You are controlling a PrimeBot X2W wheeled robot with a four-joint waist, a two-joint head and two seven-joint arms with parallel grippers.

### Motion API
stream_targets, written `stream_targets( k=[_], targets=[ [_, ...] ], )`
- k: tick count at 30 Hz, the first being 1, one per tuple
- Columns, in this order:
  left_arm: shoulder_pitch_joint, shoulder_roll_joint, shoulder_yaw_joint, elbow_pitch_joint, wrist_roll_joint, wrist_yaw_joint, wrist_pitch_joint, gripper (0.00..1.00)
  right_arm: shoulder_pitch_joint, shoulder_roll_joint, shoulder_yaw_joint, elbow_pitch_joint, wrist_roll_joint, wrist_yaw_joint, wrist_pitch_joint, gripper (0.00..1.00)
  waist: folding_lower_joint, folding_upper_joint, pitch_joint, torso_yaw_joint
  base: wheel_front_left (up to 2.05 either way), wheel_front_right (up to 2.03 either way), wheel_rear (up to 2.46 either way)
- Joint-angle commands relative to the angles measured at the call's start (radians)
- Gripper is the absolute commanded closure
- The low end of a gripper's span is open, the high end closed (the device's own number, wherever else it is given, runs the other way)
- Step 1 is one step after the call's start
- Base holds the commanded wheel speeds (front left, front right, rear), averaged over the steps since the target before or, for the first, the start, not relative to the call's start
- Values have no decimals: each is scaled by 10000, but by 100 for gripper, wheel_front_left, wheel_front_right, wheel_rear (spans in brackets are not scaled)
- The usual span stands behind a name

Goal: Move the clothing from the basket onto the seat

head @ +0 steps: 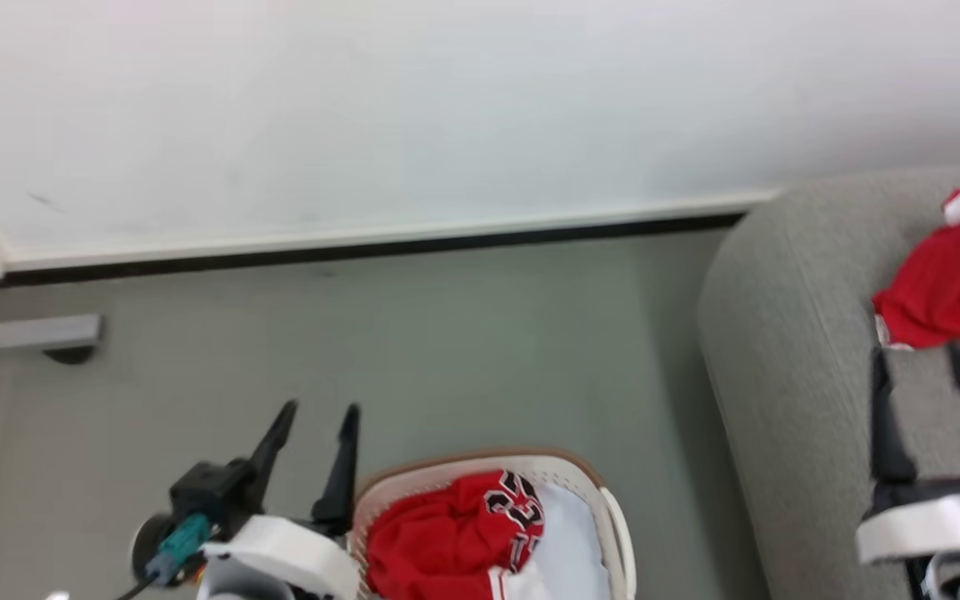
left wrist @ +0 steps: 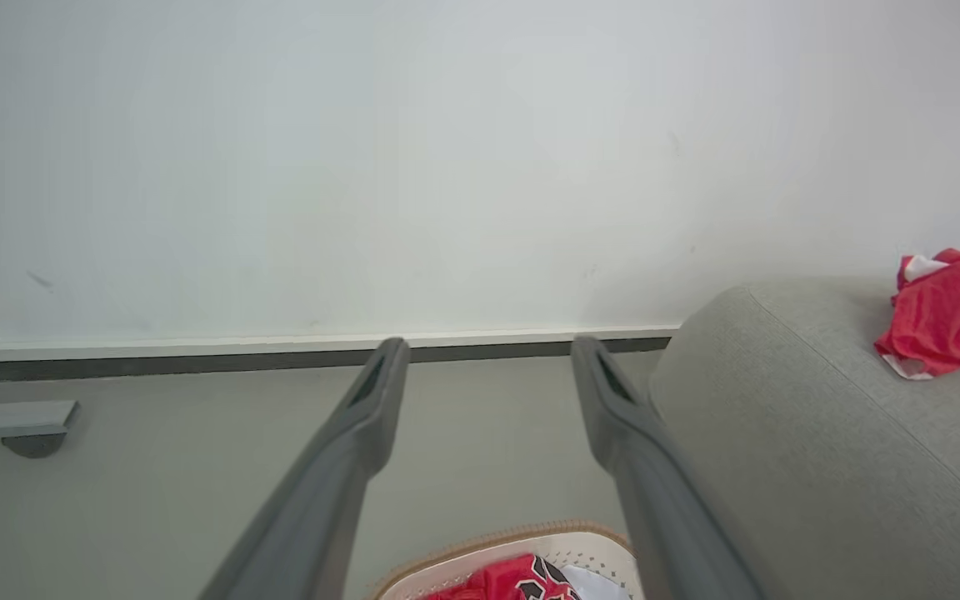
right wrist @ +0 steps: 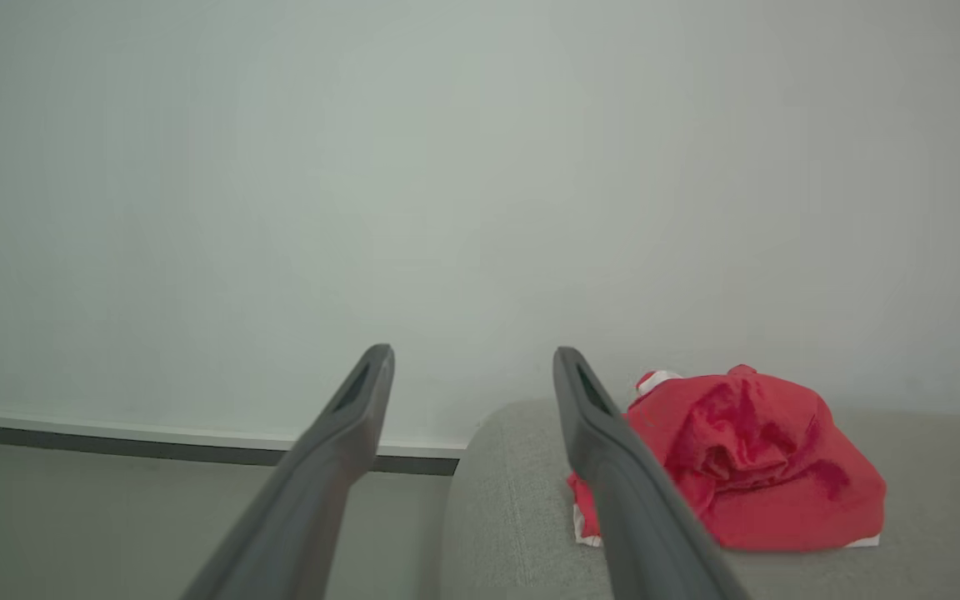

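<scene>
Red garment on seat just ahead of R gripper, jaws apart, L gripper likewise, beside basket of clothing

1. Illumination bright, even, diffuse; the plain white wall reads nearly washed out.
2. Soft shadow on the smooth grey-green floor beside the rounded grey woven-fabric seat.
3. Head view slightly blurred; wrist views sharper.
</scene>
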Motion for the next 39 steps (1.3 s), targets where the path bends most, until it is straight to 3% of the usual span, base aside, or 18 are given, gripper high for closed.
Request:
stream_targets(
  k=[1, 7, 19, 39],
  targets=[
    [305, -131, 251, -64, 83, -1, -16, 0, 342, 36, 110, -60, 44, -25, -19, 0, 3, 0, -504, 456, 0, 0, 0],
    [1273, -512, 1138, -114, 655, -217, -18, 0, 1049, 187, 643, 232, -86, -25, -20, 0, 3, 0, -969, 739, 0, 0, 0],
    [2424, -1531, 2851, -49, 1949, -1276, -20, 0, 1965, 325, 1130, 828, -1, -25, -21, 0, 3, 0, -1539, 1028, 0, 0, 0],
    [2588, -2374, 4129, 526, 3073, -2281, -21, 0, 1734, 328, 1264, 1150, 215, -25, -21, 0, 3, 0, -1659, 1056, 0, 0, 0]
  ],
)
